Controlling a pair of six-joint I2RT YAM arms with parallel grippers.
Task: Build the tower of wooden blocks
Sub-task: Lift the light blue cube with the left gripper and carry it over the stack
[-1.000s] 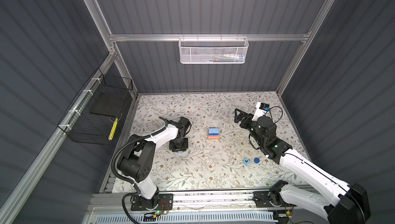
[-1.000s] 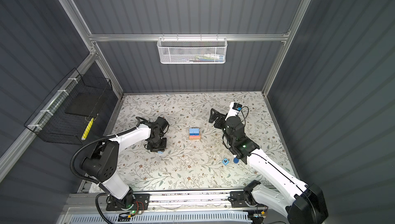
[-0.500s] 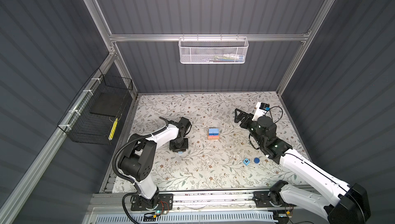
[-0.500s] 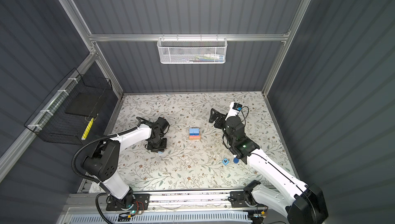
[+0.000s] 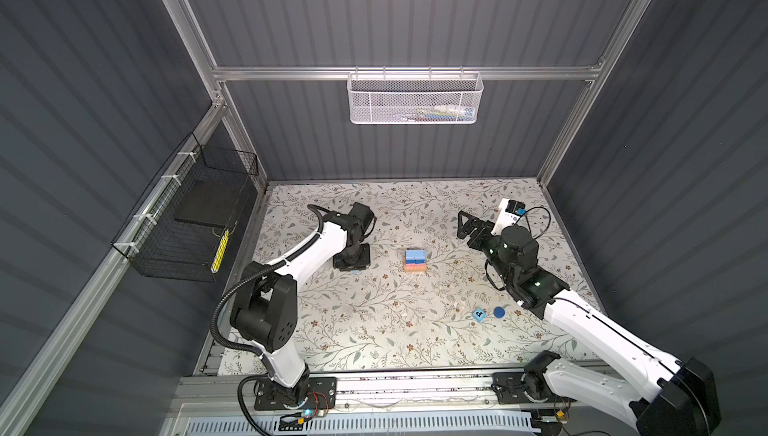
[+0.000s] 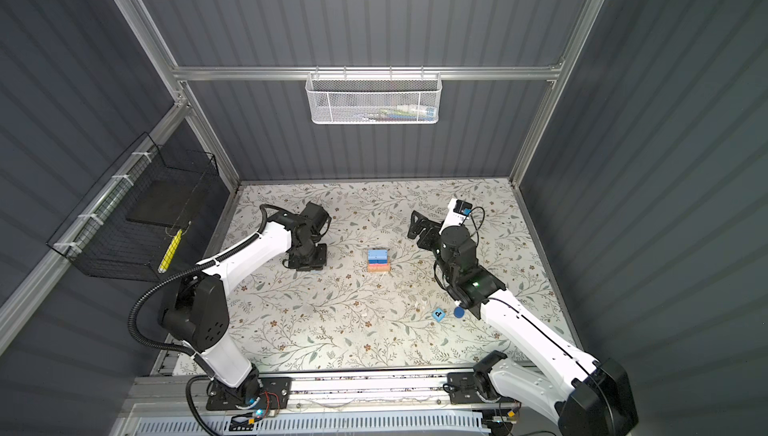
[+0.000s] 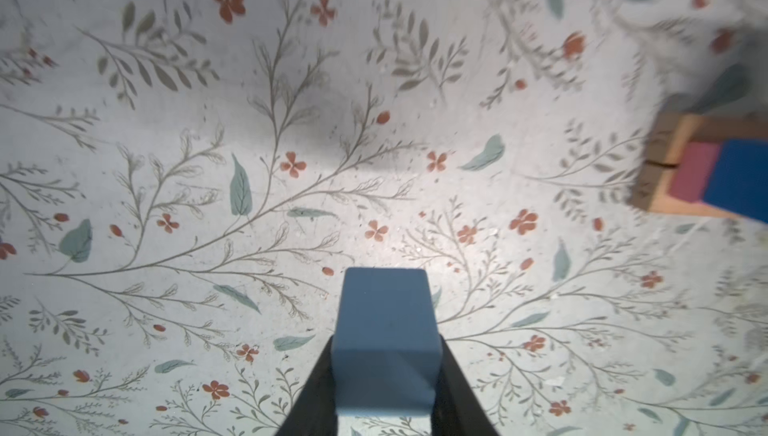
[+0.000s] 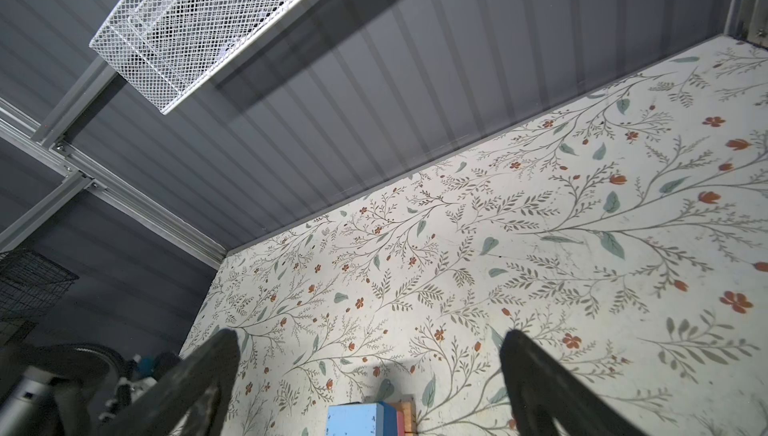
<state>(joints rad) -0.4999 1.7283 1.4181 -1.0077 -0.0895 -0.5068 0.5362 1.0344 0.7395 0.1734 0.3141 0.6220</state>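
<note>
Pale blue paint is what catches the eye: a light blue cube (image 7: 386,330) is pinched in the left gripper (image 7: 386,371), a dark finger pressed flat against each of its side faces. It has cleared the floral worktop (image 5: 374,330). In both top views that gripper (image 5: 352,263) points straight down over the left half of the worktop. The wood block tower (image 5: 415,261) stands by itself near the middle, off to the gripper's right and roughly level with it, with bare worktop between them. The left wrist view catches the tower (image 7: 706,172) at the frame's edge: tan bars at the bottom, a pink bar on them, dark blue above. From overhead the top layer (image 6: 379,254) reads light blue. My guess is the next move is a sideways carry toward the centre, squaring the cube's flat faces to that top layer. The right gripper (image 5: 465,226) is raised on the tower's far side, spread wide and holding nothing. A lettered light blue cube (image 5: 479,314) and a dark blue cylinder (image 5: 499,311) lie loose just beside the right arm, well apart from the tower.
</note>
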